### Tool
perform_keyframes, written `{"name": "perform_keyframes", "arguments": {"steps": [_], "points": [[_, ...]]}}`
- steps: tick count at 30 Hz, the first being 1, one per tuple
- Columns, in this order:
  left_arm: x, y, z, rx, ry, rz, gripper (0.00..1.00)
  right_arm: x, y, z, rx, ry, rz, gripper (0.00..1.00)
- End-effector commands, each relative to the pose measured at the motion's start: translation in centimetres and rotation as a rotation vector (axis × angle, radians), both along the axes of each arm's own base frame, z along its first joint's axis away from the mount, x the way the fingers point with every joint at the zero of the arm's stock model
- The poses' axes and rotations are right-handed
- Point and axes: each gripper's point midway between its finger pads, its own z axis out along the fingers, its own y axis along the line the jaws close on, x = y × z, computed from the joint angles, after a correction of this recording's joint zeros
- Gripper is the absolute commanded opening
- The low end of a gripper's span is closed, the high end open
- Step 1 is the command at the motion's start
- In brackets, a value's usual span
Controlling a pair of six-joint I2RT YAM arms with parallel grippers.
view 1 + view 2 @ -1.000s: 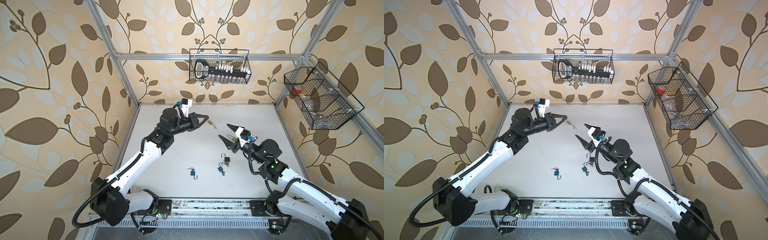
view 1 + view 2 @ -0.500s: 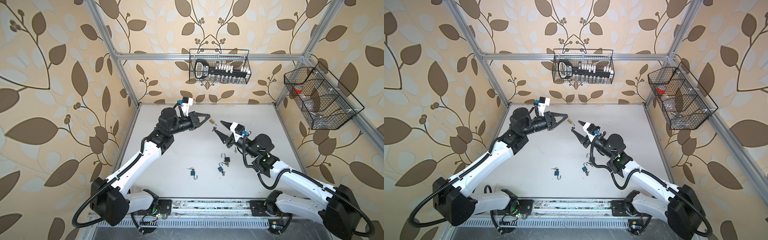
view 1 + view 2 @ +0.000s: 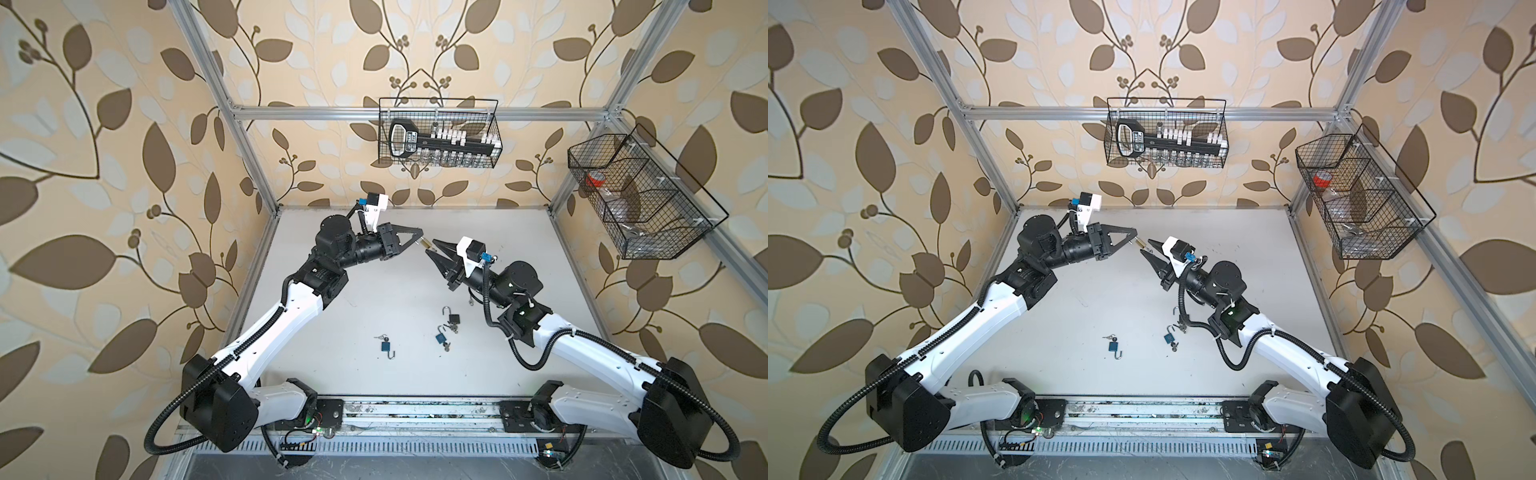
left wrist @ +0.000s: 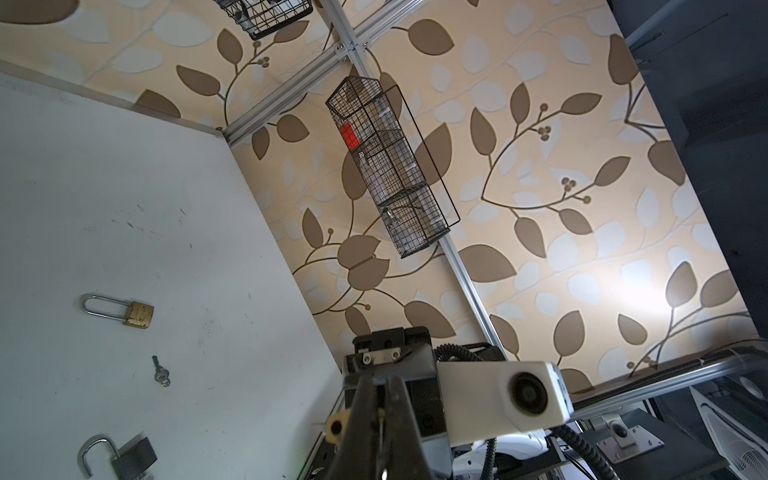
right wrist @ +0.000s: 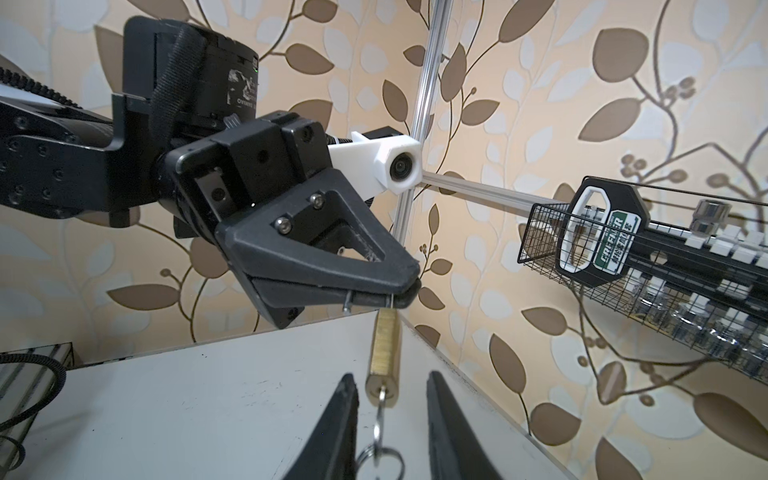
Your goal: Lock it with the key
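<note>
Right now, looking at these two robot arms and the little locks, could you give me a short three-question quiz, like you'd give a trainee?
1. True or false: the black left gripper holds the small brass padlock up off the white table.
2. Around the small silver key in that padlock's base, the black right gripper is: A clamped shut; B open, a finger either side; C out of sight.
3. How many small blue padlocks lie on that table?
Key: 1 true; 2 B; 3 two.
</note>
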Motion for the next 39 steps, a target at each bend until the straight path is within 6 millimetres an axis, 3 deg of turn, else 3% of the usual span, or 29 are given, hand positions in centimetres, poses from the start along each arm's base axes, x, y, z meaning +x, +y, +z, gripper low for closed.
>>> {"name": "perform_keyframes", "arguments": {"steps": [1, 14, 30, 39], "points": [[-1.05, -0.1, 2.31, -0.043, -0.084, -0.038, 0.0, -0.32, 0.28, 2.09, 0.036, -0.037, 0.03, 0.26], [-1.49, -0.4, 2.58, -0.046, -0.095, -0.06, 0.0, 0.11, 0.56, 2.09, 0.044, -0.015, 0.033, 0.22], [-1.72, -0.18, 2.49, -0.004, -0.137, -0.045, 0.0, 0.2, 1.0, 2.39, 0.044, 0.094, 0.067, 0.0], [-1.65, -0.79, 2.15, 0.036, -0.183, -0.083, 0.0, 0.1, 0.37, 2.78, 0.11, 0.233, 0.072, 0.0]]}}
